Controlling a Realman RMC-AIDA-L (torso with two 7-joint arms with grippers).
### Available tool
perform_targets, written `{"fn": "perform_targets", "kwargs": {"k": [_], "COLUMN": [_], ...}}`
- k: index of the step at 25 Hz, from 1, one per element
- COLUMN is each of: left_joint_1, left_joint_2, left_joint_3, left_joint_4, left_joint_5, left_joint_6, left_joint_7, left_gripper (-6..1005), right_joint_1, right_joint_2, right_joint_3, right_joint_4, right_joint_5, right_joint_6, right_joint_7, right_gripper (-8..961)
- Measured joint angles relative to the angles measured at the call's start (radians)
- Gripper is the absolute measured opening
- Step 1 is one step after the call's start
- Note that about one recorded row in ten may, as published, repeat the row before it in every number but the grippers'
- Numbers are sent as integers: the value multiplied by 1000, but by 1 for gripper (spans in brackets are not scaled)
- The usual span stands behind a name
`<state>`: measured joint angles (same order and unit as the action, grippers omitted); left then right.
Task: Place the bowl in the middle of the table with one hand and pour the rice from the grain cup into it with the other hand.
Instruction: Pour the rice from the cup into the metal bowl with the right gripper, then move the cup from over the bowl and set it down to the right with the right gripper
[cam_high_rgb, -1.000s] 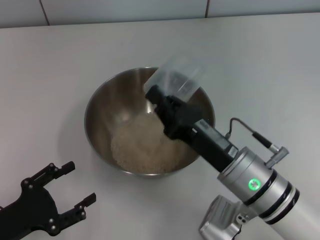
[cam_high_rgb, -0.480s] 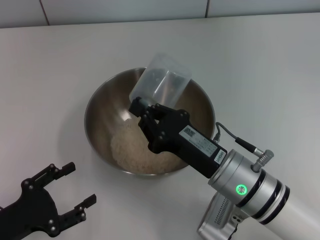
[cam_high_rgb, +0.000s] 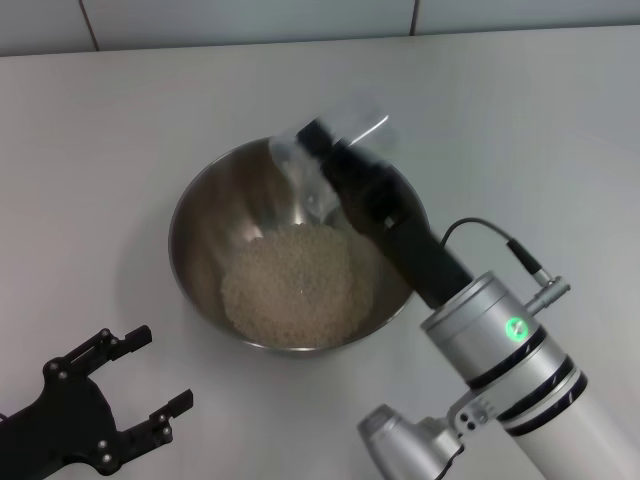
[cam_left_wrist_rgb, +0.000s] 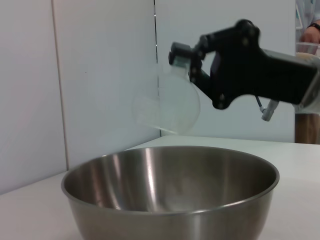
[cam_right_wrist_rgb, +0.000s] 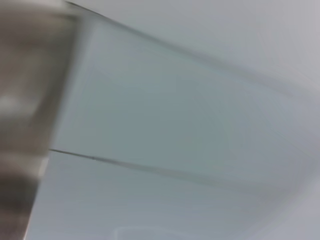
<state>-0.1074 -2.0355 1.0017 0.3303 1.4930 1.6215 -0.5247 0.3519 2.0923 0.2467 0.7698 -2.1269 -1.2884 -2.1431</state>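
Observation:
The steel bowl (cam_high_rgb: 200, 225) stands on the white table (cam_high_rgb: 110, 140) and holds a heap of rice (cam_high_rgb: 300, 285). My right gripper (cam_high_rgb: 318, 140) is shut on the clear grain cup (cam_high_rgb: 292, 162) and holds it tipped over the bowl's far rim; the cup is blurred and looks empty. The left wrist view shows the bowl (cam_left_wrist_rgb: 170, 195) from the side, with the cup (cam_left_wrist_rgb: 167, 105) and the right gripper (cam_left_wrist_rgb: 235, 65) above it. My left gripper (cam_high_rgb: 160, 367) is open and empty at the near left of the table, apart from the bowl.
A tiled wall (cam_high_rgb: 250, 20) runs along the table's far edge. The right arm's silver wrist (cam_high_rgb: 500, 350) reaches in from the near right. The right wrist view shows blurred pale surfaces and part of the steel bowl at the left.
My right gripper has turned and swung towards the bowl's far right rim with the cup, uncovering the rice heap. The left gripper and the bowl have not moved.

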Motion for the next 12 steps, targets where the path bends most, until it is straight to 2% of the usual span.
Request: {"fn": "perform_targets", "kwargs": {"k": [1, 2, 5, 6, 8, 10, 11, 12], "left_joint_1": [0, 0, 0, 2, 3, 5, 7, 7], "left_joint_2": [0, 0, 0, 0, 0, 0, 0, 0], "left_joint_3": [0, 0, 0, -3, -6, -7, -9, -9], "left_joint_4": [1, 1, 1, 1, 2, 2, 3, 3], "left_joint_5": [0, 0, 0, 0, 0, 0, 0, 0], "left_joint_6": [0, 0, 0, 0, 0, 0, 0, 0], "left_joint_7": [0, 0, 0, 0, 0, 0, 0, 0], "left_gripper": [788, 788, 787, 787, 787, 787, 787, 787], "right_joint_1": [-14, -14, -32, -41, -43, -49, -52, -52], "right_joint_2": [0, 0, -2, -5, -6, -13, -21, -21], "right_joint_3": [12, 12, 31, 41, 43, 44, 44, 44], "right_joint_4": [37, 37, 83, 117, 133, 160, 159, 159], "right_joint_5": [54, 54, 133, 215, 255, 315, 324, 324], "right_joint_6": [-8, -8, -16, -16, -16, -16, -14, -14], "right_joint_7": [170, 170, 409, 535, 598, 775, 957, 957], "right_gripper": [20, 21, 21, 21, 21, 21, 21, 20]}}
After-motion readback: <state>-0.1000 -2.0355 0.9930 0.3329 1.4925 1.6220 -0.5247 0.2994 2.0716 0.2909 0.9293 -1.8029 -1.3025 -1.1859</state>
